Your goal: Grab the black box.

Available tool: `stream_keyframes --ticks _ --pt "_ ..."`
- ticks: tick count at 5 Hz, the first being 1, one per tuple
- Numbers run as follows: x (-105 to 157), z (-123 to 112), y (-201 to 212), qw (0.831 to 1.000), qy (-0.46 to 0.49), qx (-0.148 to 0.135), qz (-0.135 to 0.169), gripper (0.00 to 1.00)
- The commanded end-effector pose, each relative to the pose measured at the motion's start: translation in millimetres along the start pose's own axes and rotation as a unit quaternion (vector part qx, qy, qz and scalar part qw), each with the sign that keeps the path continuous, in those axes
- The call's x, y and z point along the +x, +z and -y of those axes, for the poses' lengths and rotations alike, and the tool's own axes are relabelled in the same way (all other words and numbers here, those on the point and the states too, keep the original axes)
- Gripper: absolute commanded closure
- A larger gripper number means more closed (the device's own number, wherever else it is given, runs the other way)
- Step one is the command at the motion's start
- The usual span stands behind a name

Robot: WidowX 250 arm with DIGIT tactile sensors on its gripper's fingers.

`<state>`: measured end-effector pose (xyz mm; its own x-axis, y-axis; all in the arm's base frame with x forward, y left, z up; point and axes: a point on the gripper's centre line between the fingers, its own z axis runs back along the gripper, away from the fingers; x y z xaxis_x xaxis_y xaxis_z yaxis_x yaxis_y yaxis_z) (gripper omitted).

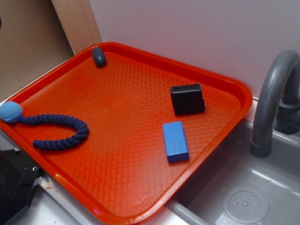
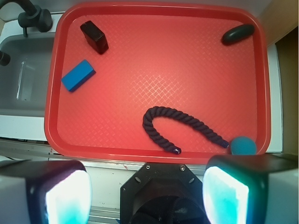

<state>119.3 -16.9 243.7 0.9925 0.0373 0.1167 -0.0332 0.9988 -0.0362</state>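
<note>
1. An orange-red tray (image 1: 70, 75) with a textured floor is seen filling most of the exterior view, set beside a grey sink (image 1: 262, 187) with a curved grey faucet (image 1: 272, 93).
2. The black box (image 1: 187, 99) is found on the tray's floor near the corner closest to the faucet, standing on its edge and clear of the rim.
3. In the wrist view the same black box (image 2: 94, 37) is spotted in the upper left part of the tray (image 2: 154, 60), close to the sink (image 2: 23, 79).
4. A flat blue block (image 1: 175, 141) is laid just beside the box, apart from it, a little farther from the wall.
5. A dark blue rope (image 1: 65, 133) is curled in a loop on the opposite side of the tray, and a light blue ball (image 1: 10, 112) at its end is rested on the rim.
6. A small dark oval object (image 1: 99, 56) is tucked into the far corner by the wooden panel (image 1: 75, 23).
7. The gripper (image 2: 147, 193) is picked up at the bottom edge of the wrist view, hanging outside the tray's near rim, well apart from the box.
8. Its two fingers (image 2: 60, 193) are spread wide, and nothing is held between them.
</note>
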Motion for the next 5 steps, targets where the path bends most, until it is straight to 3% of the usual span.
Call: stream_keyframes --ticks 1,2,3,4,5 --pt "0 0 0 1.0 0.0 0.0 0.0 0.0" --pt "45 8 -46 0.995 -0.08 0.052 0.007 0.0" --pt "89 38 -77 0.983 -0.159 0.088 0.009 0.0" --pt "131 63 -117 0.978 -0.198 0.07 0.008 0.0" --pt "156 90 -148 0.97 -0.237 0.048 0.029 0.0"
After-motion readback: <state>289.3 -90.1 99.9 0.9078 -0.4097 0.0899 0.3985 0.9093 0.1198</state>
